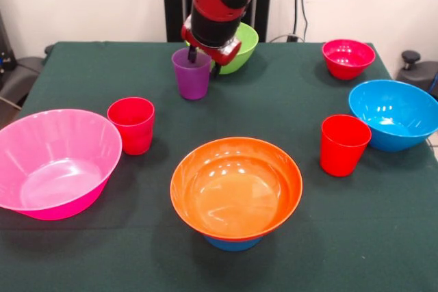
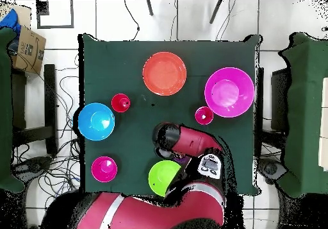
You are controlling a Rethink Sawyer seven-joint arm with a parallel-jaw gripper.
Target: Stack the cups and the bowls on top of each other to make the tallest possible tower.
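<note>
Lighting bright, even, from above. White glare spots inside the orange bowl [image 1: 236,186] and pink bowl [image 1: 55,162]. Soft shadows on the desk [image 1: 287,114].

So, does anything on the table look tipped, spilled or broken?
Nothing stands out. Every bowl and cup stands upright and whole. The orange bowl sits level on a blue bowl, and the hand is at the purple cup.
</note>
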